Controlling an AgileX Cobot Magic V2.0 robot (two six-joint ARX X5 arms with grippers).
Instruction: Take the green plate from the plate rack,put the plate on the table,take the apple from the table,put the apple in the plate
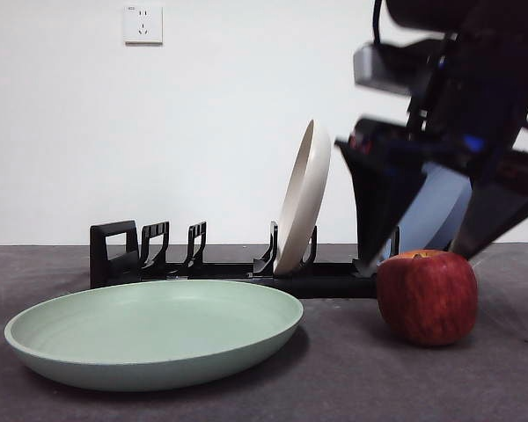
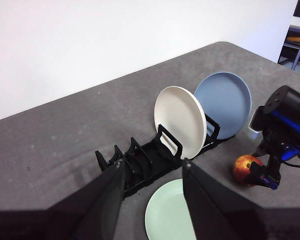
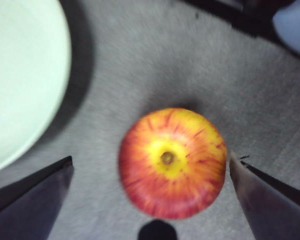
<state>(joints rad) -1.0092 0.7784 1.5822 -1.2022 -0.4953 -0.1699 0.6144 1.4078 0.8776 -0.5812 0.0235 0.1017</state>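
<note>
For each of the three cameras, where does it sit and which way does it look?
Front view: low at table height, looking level across the green plate, rack and apple; the right gripper comes down from above.
Left wrist view: high on the left arm, looking down at the rack; the left gripper shows open.
Right wrist view: straight above the apple, jaws open on both sides of it.
All three share apple and green plate.

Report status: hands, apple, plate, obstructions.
Right hand open above the apple, jaws either side, not touching. Left hand open, high over the plate rack. Green plate flat on the table, apple beside it. Nothing between them.
</note>
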